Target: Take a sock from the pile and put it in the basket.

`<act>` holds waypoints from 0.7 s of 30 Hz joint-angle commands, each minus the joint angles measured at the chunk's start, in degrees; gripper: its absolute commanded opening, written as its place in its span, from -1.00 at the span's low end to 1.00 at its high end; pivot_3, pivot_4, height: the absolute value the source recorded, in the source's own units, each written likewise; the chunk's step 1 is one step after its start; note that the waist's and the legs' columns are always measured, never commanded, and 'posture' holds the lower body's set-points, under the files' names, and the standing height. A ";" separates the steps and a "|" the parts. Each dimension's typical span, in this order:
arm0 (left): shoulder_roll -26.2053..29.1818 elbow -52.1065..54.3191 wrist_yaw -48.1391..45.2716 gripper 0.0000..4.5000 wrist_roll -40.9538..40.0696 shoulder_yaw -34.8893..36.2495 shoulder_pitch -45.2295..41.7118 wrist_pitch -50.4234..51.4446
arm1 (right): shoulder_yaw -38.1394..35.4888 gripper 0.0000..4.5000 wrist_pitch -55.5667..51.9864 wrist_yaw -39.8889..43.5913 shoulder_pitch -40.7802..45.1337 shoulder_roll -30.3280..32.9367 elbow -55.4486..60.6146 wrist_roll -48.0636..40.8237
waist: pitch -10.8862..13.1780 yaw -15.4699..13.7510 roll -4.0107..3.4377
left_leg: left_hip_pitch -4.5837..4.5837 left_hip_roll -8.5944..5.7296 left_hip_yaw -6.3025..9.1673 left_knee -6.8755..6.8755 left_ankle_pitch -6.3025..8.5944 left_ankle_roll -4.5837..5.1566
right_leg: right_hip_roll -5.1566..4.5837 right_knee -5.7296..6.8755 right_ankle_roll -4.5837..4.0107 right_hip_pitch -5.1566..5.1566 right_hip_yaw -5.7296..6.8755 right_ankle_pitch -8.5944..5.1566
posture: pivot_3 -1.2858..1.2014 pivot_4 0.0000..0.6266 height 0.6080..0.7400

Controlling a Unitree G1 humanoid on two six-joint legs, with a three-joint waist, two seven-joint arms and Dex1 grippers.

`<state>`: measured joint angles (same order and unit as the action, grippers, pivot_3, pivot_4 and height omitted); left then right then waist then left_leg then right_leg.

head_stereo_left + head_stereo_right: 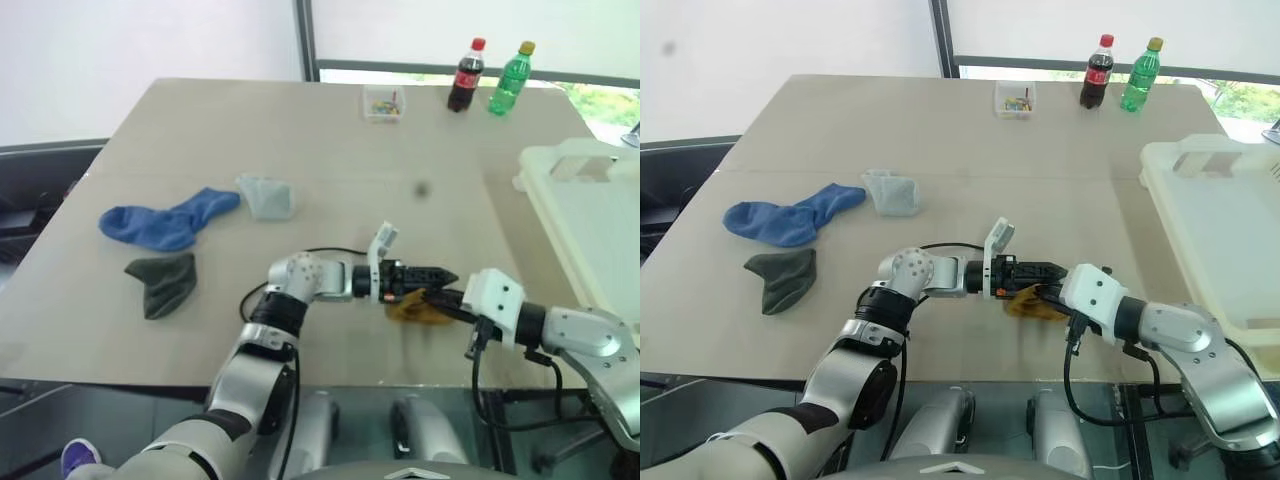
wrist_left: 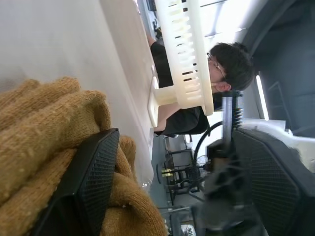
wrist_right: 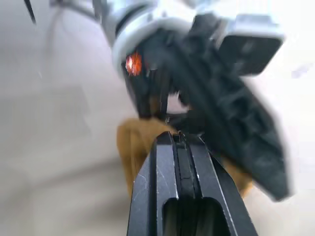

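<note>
Two robot arms meet over a mustard-yellow sock (image 1: 418,306) near the front edge of a beige table (image 1: 330,140). The left gripper (image 1: 440,277) reaches in level from the left, its black fingers spread wide with the sock bunched against one finger (image 2: 91,182) in the left wrist view; the other finger stands well apart from it. The right gripper (image 1: 1045,297) comes in from the right, its fingers pressed close together on the sock's upper fold (the right wrist view shows barely a slit between them, with the yellow fabric just beyond their tips). The sock hangs between the two grippers, its lower part touching or just above the tabletop; which of the two cannot be told.

The rest of the socks lie well apart to the left: a blue sock (image 1: 165,222), a dark green sock (image 1: 163,282) just in front of it, and a pale grey sock (image 1: 267,197) beside the blue one's toe. The cream-white basket (image 1: 560,215) stands at the table's right edge. At the far side stand a small clear box (image 1: 382,103), a cola bottle (image 1: 465,76) and a green bottle (image 1: 509,80). A person sits beyond the basket in the left wrist view
</note>
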<state>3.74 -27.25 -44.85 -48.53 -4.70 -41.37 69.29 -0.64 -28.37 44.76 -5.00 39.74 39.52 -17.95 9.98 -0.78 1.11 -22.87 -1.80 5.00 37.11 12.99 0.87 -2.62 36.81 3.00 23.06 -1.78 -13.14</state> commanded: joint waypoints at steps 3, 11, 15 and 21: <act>5.33 16.42 -3.69 0.72 -6.30 7.13 4.27 1.36 | -7.17 0.01 -10.35 -9.64 -0.57 -5.80 5.27 -8.03 | 0.06 0.65 -0.05 | -0.07 0.08 -0.10 -0.02 0.00 0.00 | -0.15 0.04 -0.19 0.15 -0.17 0.14 | 0.03 -0.52 1.00; 20.37 36.72 -5.07 0.72 -9.09 12.42 11.11 0.44 | -6.39 0.95 -27.15 -21.18 12.47 -12.12 1.53 -15.27 | 0.11 1.49 -0.11 | -0.12 0.09 -0.26 -0.24 -0.01 -0.01 | -0.08 0.10 -0.22 0.41 -0.38 0.15 | 0.03 -0.52 1.00; 26.13 42.84 -6.97 0.72 -4.29 9.83 15.70 -6.10 | -1.40 0.95 -32.73 -24.92 16.83 -11.37 -1.57 -12.19 | 0.11 0.92 -0.11 | -0.15 0.04 -0.25 -0.33 -0.01 -0.01 | -0.02 0.08 -0.31 0.46 -0.34 0.10 | 0.03 -0.52 1.00; 30.36 51.11 -7.09 0.72 3.12 6.74 22.49 -16.26 | 1.12 0.95 -40.16 -26.92 15.97 -11.44 -2.20 -12.79 | 0.12 0.97 -0.11 | -0.20 0.05 -0.38 -0.58 -0.01 -0.01 | -0.23 -0.06 -0.30 0.58 -0.47 0.11 | 0.03 -0.52 1.00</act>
<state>32.65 19.24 -51.04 -47.69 2.81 -19.89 57.10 0.26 -66.50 18.29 11.23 27.84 35.56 -30.23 10.09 0.19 1.00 -23.06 -1.75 4.62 36.49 12.99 0.86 -2.84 36.75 2.70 23.65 -2.25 -13.03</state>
